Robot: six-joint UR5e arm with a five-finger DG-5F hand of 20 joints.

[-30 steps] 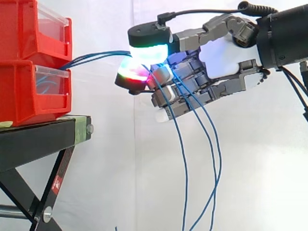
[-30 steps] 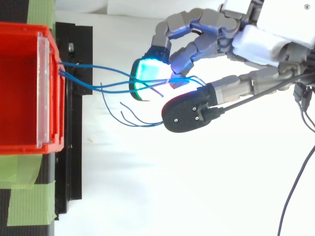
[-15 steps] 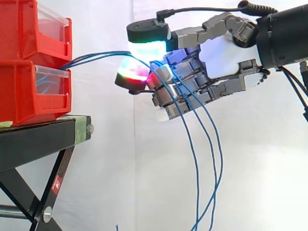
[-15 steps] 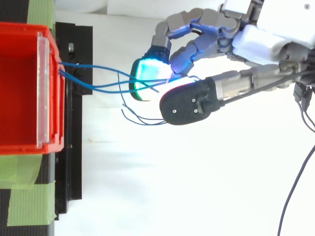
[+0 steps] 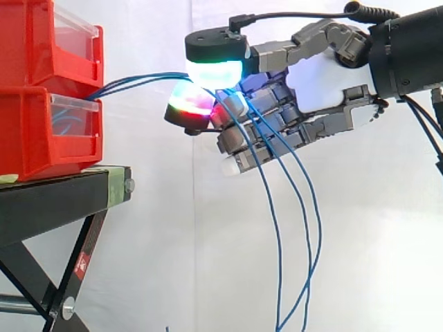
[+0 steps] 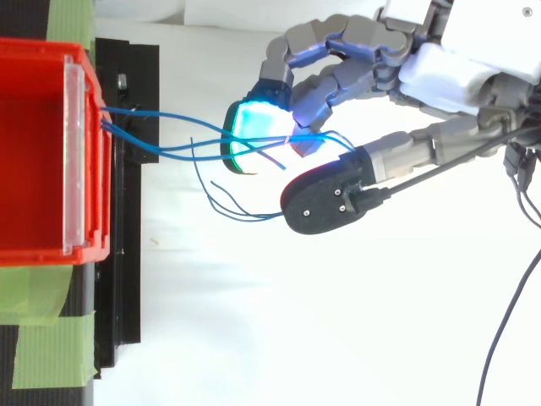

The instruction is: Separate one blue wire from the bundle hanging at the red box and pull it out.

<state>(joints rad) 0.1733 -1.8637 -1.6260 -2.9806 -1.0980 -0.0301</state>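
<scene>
We are at the separating step, and it is not done. The blue wires (image 5: 131, 81) leave the front of the red box (image 5: 41, 135) together. They run level across the gap to the hand (image 5: 318, 79), pass over its curled fingers (image 5: 256, 138) and hang down in long loops below it. In the top view the wires (image 6: 169, 150) fan a little from the box (image 6: 95, 194) and cross one another right at the glowing pads (image 6: 249, 135) of the hand (image 6: 439, 72). Some loose ends (image 6: 224, 203) curl free just beside the thumb (image 6: 325, 203).

The hand is closed round the wires, with the strands threaded among its curled fingers. In the side view the thumb pad (image 5: 214, 69) sits right above a red-green fingertip (image 5: 190, 104), and the wires pass between the two. We cannot tell whether that pinch holds one strand or several, since they cross at that very spot.

We judge that the next move calls for getting a single wire alone between thumb and fingertip and letting the others slip off the fingers. Only then should the hand draw away from the box, toward the right of the side view. If we pull with several caught, the whole bundle would likely come along, or the strands would tangle where they cross.
</scene>
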